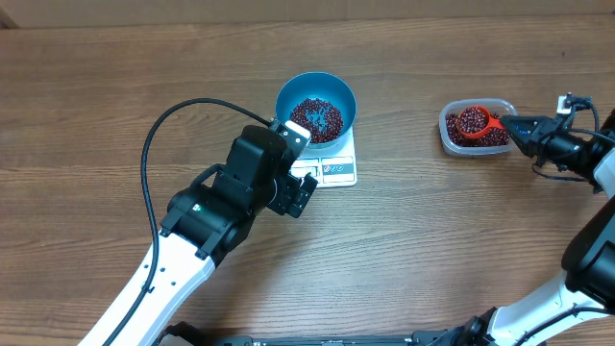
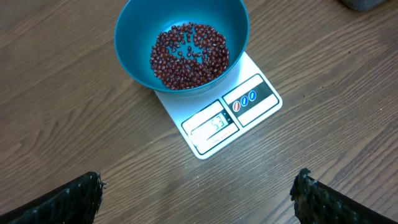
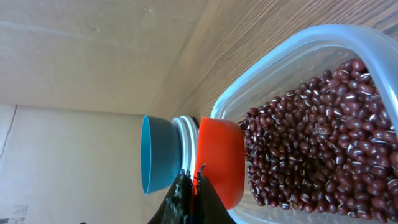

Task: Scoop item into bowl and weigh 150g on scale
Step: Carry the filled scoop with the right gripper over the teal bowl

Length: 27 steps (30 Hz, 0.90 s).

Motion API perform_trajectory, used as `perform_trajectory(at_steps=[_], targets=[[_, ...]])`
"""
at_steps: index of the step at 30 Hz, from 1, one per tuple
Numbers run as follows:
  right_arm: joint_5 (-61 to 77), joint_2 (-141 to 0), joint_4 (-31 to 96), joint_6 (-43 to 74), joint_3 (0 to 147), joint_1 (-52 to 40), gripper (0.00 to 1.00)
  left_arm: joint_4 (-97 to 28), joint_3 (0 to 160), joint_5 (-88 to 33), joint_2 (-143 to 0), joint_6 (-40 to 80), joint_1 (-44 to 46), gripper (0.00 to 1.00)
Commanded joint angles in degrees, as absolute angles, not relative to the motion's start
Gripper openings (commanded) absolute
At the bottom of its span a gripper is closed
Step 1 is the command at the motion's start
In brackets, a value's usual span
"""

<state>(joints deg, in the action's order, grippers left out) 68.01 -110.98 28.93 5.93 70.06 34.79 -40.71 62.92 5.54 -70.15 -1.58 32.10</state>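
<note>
Nearest the overhead lens is the left arm, raised over the near-left part of the counter [image 1: 96,77]. Its left claw [image 2: 196,200] hangs with jaws spread as wide as they go, holding nothing and looking down on the scale [image 2: 208,146]. On that scale sits the blue bowl [image 2: 134,56], set toward the far end of the platform, so the display [image 2: 214,124] and button panels along the near edge are uncovered. Dark red beans [image 2: 189,55] cover the bowl's bottom in a shallow layer, and its walls are bare well above them. The display shows what looks like a two-digit figure, too faint to read with confidence. From that I judge the weighing partly done and a good way short of the target. Well off to the right, the right claw [image 1: 519,126] is closed tight on the handle of a red scoop [image 1: 473,121]. The scoop's cup is full of beans and sits over the clear plastic tub [image 1: 448,135], which holds plenty more. A load is ready but not yet carried across. What is left, as I read it, is to bring it left to the bowl, tip it in, and repeat with smaller amounts as the reading nears the mark. The counter is brown wood-grain, with a black cable [image 1: 145,159] looping up from the left arm. Beyond its far edge the right wrist view shows only plain tan surfaces [image 3: 93,62]; I cannot tell whether they are wall or floor.
</note>
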Motion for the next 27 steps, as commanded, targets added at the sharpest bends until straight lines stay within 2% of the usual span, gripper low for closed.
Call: perform_trajectory(at_steps=[1, 11, 27], targets=[[70.22, -110.39, 28.12, 5.5, 69.82, 33.74, 0.04, -40.51, 62.76, 4.86, -69.65, -0.84, 31.83, 1.0], [70.19, -105.71, 27.49, 6.24, 69.82, 29.69, 0.04, -40.51, 62.76, 4.86, -69.65, -0.84, 31.83, 1.0], [70.85, -105.25, 23.14, 15.11, 69.87, 20.27, 0.04, -40.51, 62.76, 4.86, -69.65, -0.84, 31.83, 1.0]])
